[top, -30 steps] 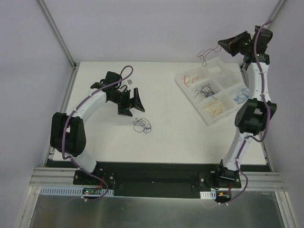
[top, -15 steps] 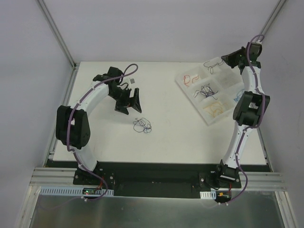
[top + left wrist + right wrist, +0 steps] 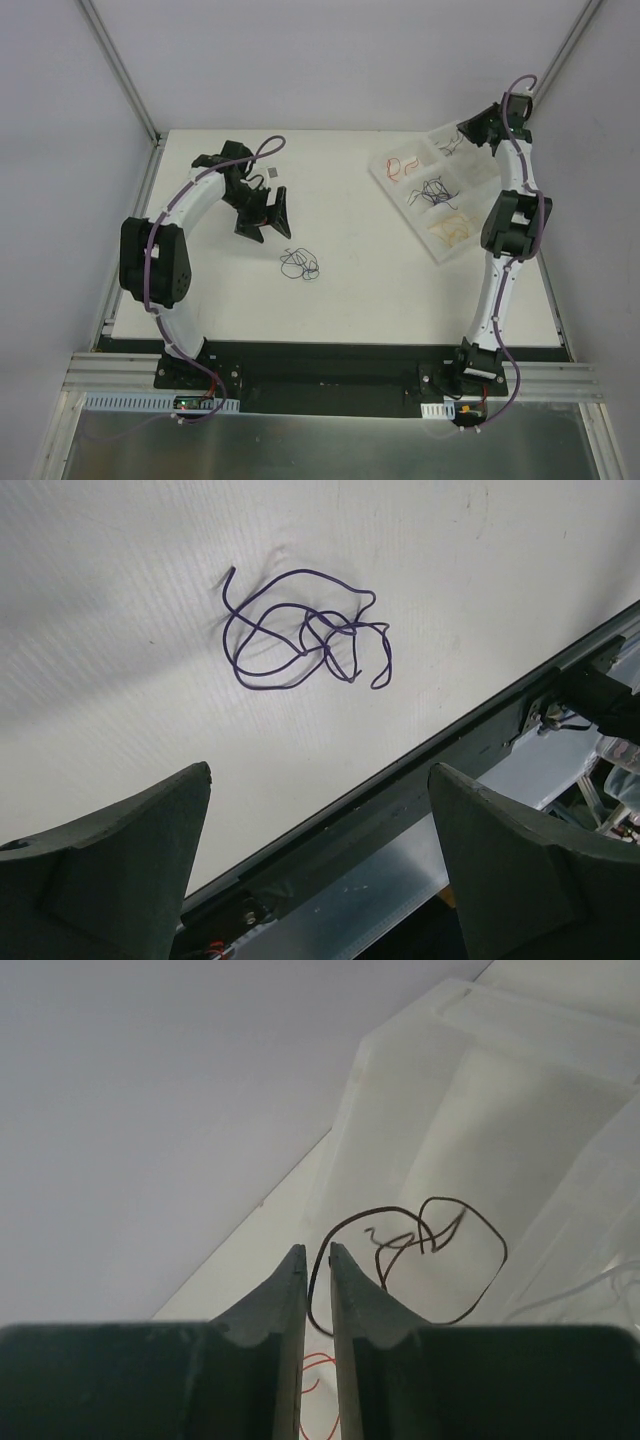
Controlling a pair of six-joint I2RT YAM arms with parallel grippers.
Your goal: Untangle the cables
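A loose tangle of purple-blue cable (image 3: 299, 264) (image 3: 305, 640) lies on the white table. My left gripper (image 3: 272, 228) (image 3: 320, 770) hovers just behind it, open and empty. At the far right corner, my right gripper (image 3: 463, 128) (image 3: 316, 1250) hangs over the far compartment of the clear tray (image 3: 405, 210). Its jaws stand a narrow gap apart, and a thin dark cable (image 3: 384, 1209) (image 3: 450, 145) runs through that gap and loops down into the compartment. Other tray compartments hold red cable (image 3: 402, 165), black cable (image 3: 432, 190) and orange-yellow cable (image 3: 452, 228).
A small grey tag (image 3: 273, 173) is fixed to the left arm's wrist. Grey walls close in the table at the back and on both sides. The black front rail (image 3: 420, 780) runs along the near edge.
The right arm has come down and in from beyond the table's back edge, bringing the dark cable over the tray's far compartment, and its jaws have parted slightly. The left arm shifted slightly left.
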